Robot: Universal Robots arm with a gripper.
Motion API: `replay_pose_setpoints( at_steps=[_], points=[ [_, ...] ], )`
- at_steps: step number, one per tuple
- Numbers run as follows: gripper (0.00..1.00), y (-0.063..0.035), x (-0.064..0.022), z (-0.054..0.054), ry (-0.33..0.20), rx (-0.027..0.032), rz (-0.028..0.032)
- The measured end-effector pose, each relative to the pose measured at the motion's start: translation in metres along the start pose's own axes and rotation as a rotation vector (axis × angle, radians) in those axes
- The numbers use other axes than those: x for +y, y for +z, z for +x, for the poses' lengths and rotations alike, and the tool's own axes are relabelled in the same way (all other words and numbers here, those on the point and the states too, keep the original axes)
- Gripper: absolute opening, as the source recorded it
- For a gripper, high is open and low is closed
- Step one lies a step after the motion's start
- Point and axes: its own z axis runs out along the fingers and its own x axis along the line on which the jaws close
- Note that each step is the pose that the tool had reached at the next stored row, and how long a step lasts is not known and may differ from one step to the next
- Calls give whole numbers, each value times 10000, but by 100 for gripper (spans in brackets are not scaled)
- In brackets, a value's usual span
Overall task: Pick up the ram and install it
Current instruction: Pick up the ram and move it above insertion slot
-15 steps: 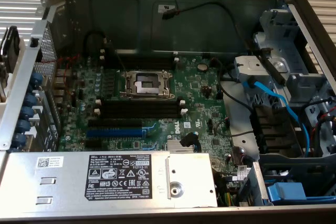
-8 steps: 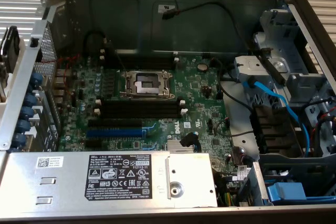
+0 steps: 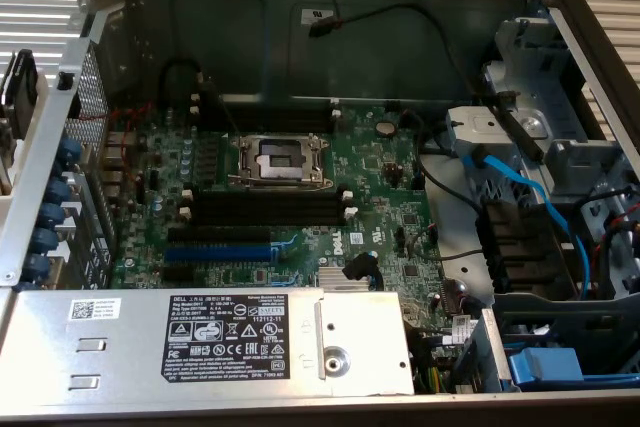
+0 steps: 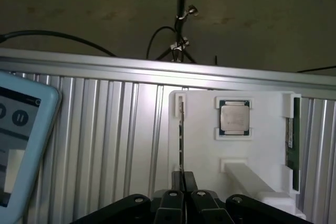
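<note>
In the wrist view my gripper (image 4: 184,176) is shut, its two dark fingertips (image 4: 190,180) pressed together on the near end of a thin ram (image 4: 181,129). That ram stands on its edge along one side of a white holder (image 4: 202,145). Whether it has left the holder's slot I cannot tell. A second dark-green ram (image 4: 292,140) with a pale label stands along the holder's opposite side. In the exterior view the motherboard (image 3: 380,172) lies in the open computer case, with long black slots (image 3: 265,202) with white end clips beside the CPU socket (image 3: 280,159).
A processor chip (image 4: 234,118) sits in the white holder, which rests on a ribbed aluminium table (image 4: 105,140). A pale-framed tablet (image 4: 21,140) lies beside it. In the case are a blue slot (image 3: 220,252), a power supply (image 3: 200,342), blue cables (image 3: 520,187) and a drive cage (image 3: 560,97).
</note>
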Motion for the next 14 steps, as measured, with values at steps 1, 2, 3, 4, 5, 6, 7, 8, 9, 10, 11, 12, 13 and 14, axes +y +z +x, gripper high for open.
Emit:
replay_pose_setpoints(
  at_steps=[1,2,3,4,5,6,7,8,9,10,11,12,13,14],
  points=[
    [12,-39,-2,-2,0,12,0],
    [12,-84,-13,0,-2,13,-2],
    [12,-129,-30,2,0,12,0],
    [12,-171,-52,5,0,12,1],
    [12,-205,-83,7,1,13,1],
    [12,-237,-114,10,0,13,1],
    [12,-263,-151,14,0,12,2],
    [12,-284,-193,17,0,13,-1],
    [12,-298,-236,21,-1,12,1],
    [12,-312,-284,25,0,13,0],
    [12,-325,-328,29,0,13,1],
    [12,-339,-374,32,0,13,1],
    [12,-354,-420,36,0,13,1],
    [12,-371,-464,40,0,12,1]
  ],
)
